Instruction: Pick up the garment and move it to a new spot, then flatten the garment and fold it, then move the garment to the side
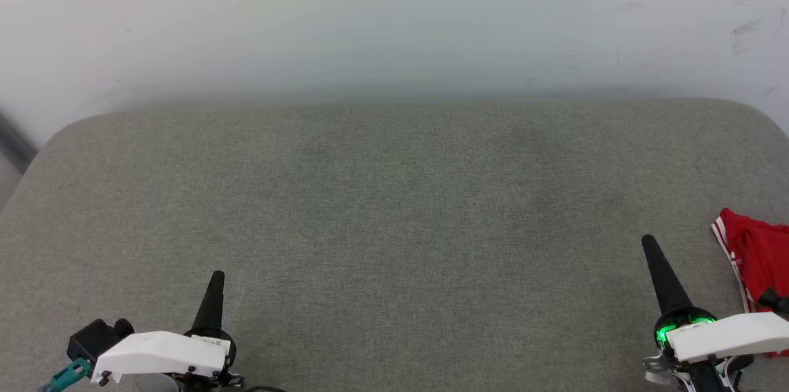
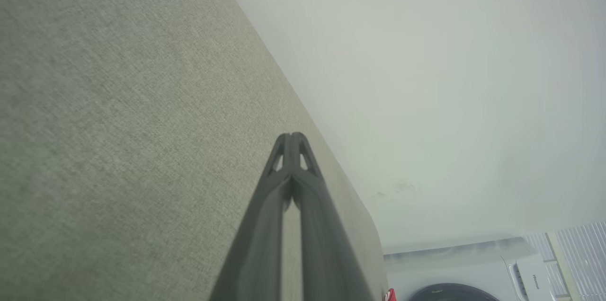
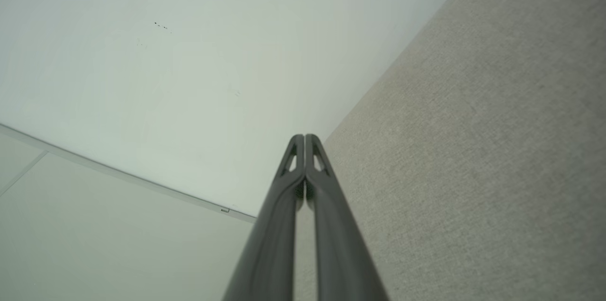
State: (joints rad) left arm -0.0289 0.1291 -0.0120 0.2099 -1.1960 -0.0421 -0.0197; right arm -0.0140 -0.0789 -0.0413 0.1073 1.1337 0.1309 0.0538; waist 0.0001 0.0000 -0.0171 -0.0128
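The red garment (image 1: 756,259) with striped white trim lies bunched at the far right edge of the grey fabric surface (image 1: 394,207), partly cut off by the head view's edge and by my right arm. A sliver of the garment (image 2: 390,295) also peeks in at the bottom of the left wrist view. My right gripper (image 1: 648,240) stands just left of the garment, apart from it, shut with nothing held; its closed tips (image 3: 304,137) point at the wall. My left gripper (image 1: 217,275) is at the lower left, also shut and empty, its fingertips (image 2: 292,136) pressed together.
A pale wall (image 1: 394,16) rises right behind the grey surface. A white washing machine (image 2: 473,272) stands off past the surface's end, in the left wrist view. The surface's rounded corners (image 1: 55,133) fall away at left and right.
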